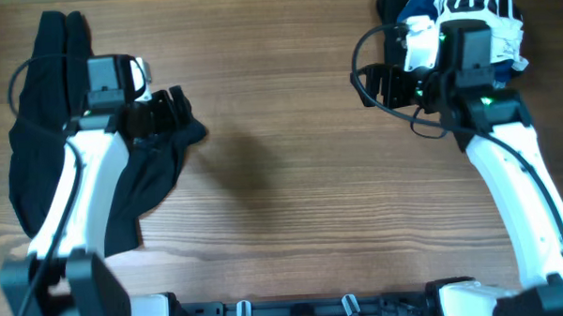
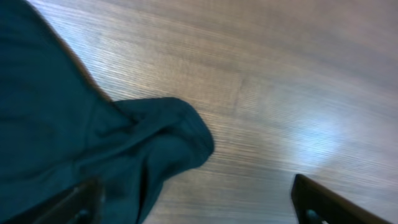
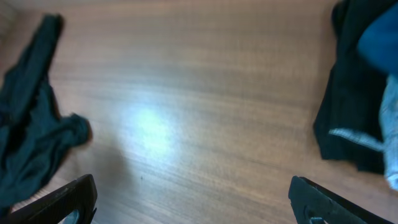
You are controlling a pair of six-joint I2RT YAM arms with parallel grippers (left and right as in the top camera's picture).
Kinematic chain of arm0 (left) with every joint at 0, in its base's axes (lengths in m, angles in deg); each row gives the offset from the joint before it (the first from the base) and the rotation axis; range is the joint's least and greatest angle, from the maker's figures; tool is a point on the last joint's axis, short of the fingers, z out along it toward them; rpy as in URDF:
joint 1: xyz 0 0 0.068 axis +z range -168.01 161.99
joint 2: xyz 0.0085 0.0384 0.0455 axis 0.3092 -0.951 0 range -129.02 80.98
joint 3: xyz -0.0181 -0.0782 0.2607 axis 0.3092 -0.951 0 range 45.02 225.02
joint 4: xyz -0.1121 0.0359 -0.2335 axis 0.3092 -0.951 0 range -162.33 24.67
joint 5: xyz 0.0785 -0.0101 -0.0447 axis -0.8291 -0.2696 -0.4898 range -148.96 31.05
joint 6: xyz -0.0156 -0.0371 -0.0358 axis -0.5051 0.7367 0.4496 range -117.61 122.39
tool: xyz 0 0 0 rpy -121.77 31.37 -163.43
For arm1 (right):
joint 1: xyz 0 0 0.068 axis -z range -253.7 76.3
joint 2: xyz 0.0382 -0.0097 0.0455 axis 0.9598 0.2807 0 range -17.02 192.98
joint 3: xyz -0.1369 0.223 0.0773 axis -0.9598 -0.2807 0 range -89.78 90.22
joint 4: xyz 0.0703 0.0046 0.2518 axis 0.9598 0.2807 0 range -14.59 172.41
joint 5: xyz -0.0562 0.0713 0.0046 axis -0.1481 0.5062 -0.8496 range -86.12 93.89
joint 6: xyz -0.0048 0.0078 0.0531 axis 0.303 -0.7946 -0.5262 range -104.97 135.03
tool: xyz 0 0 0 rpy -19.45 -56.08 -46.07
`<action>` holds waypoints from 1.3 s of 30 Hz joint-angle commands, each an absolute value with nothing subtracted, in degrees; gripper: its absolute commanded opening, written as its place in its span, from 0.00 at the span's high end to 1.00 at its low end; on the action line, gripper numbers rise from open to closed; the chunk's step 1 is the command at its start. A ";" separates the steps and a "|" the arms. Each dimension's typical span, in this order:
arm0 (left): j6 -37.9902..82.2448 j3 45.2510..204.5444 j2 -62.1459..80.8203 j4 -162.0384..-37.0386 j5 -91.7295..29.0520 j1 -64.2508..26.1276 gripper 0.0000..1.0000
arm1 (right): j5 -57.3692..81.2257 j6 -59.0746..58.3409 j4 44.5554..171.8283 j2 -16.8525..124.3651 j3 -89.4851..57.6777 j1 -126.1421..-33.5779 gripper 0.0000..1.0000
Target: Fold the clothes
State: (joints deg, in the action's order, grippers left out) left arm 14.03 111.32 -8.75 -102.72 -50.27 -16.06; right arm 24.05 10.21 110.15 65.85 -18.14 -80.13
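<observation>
A dark garment [image 1: 46, 138] lies crumpled along the table's left side; it also shows in the left wrist view [image 2: 74, 155] and far left in the right wrist view [image 3: 31, 137]. My left gripper [image 1: 172, 107] is open over the garment's right corner, one finger above the cloth and one above bare wood, holding nothing [image 2: 199, 208]. A pile of clothes [image 1: 464, 16], blue, black and white striped, sits at the back right. My right gripper [image 1: 377, 84] is open and empty just left of that pile, above bare wood [image 3: 193, 205].
The wooden table [image 1: 282, 177] spans the middle between the two arms. Black and grey cloth of the pile [image 3: 360, 106] shows at the right edge of the right wrist view. A rail with clips [image 1: 296, 308] runs along the front edge.
</observation>
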 commanded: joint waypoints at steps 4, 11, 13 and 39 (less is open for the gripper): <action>5.35 112.00 -20.03 -101.87 -56.06 -22.29 0.17 | 25.42 10.52 110.98 72.21 -17.09 -79.89 0.00; 5.55 112.00 -27.61 -99.72 -66.44 -27.66 0.28 | 25.38 10.54 112.36 73.53 -17.14 -79.89 0.00; 5.61 112.00 -28.57 -99.09 -68.30 -27.44 0.28 | 25.38 10.54 112.53 73.53 -17.14 -79.89 0.00; 14.73 165.14 -28.40 -112.12 -38.01 -27.55 0.96 | 28.03 8.66 112.29 73.53 -17.14 -79.89 0.01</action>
